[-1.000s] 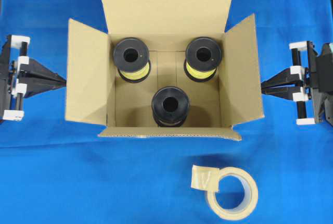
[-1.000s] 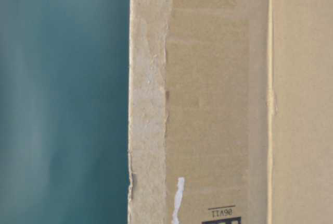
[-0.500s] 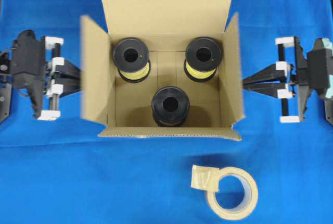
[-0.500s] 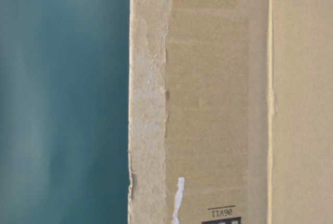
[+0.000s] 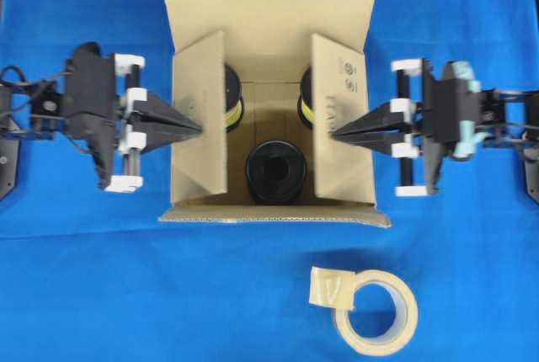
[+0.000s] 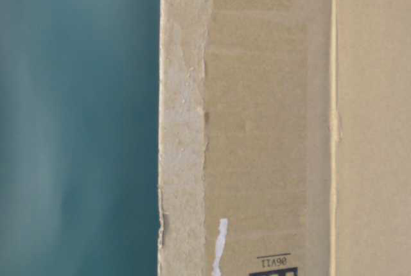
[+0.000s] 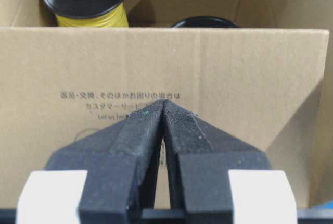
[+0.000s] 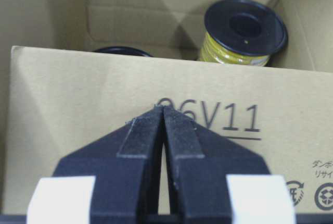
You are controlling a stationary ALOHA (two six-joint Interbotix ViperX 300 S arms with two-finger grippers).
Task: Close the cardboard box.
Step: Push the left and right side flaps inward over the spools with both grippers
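Note:
The brown cardboard box stands open in the middle of the blue cloth, its far flap upright. Its left flap and right flap lean inward over the opening. My left gripper is shut, tips pressed against the left flap's outer face. My right gripper is shut too, tips against the right flap, which is printed "06V11". Inside sit black spools: a yellow-wound spool, another yellow-wound spool, and a dark spool near the front.
A roll of pale packing tape lies on the blue cloth in front of the box, right of centre. The table-level view is filled by the box's side wall with teal background to its left.
Both arms have moved inward toward the box. The left and right flaps, spread outward a second ago, have swung up and now lean in over the opening.

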